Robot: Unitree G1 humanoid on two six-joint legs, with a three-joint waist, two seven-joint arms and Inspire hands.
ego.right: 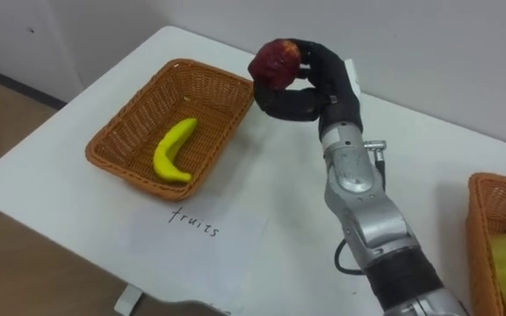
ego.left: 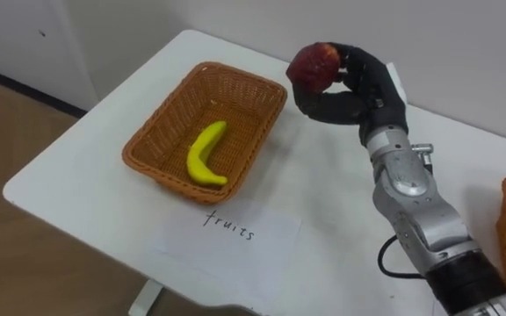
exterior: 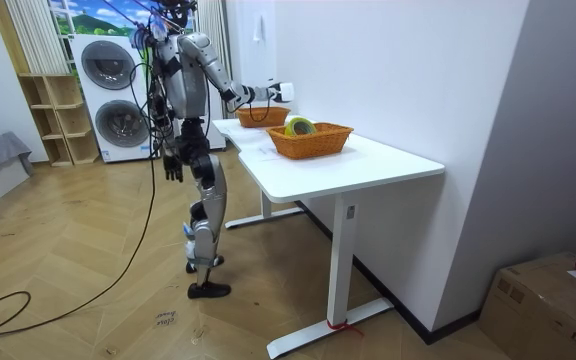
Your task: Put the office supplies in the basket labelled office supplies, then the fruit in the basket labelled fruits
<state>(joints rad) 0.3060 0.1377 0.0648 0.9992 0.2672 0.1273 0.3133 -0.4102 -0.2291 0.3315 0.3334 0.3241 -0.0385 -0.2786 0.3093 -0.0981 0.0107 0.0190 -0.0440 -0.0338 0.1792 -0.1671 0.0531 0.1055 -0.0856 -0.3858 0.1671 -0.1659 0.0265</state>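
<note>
Now the right hand (ego.left: 369,86) holds a red apple (ego.left: 313,63), fingers (ego.left: 328,107) curled round it. It hangs beside the far right corner of the basket (ego.left: 167,118).

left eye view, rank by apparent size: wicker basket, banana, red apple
1. wicker basket
2. banana
3. red apple, close call: raised in the right robot hand, it may be nearer the camera
</note>
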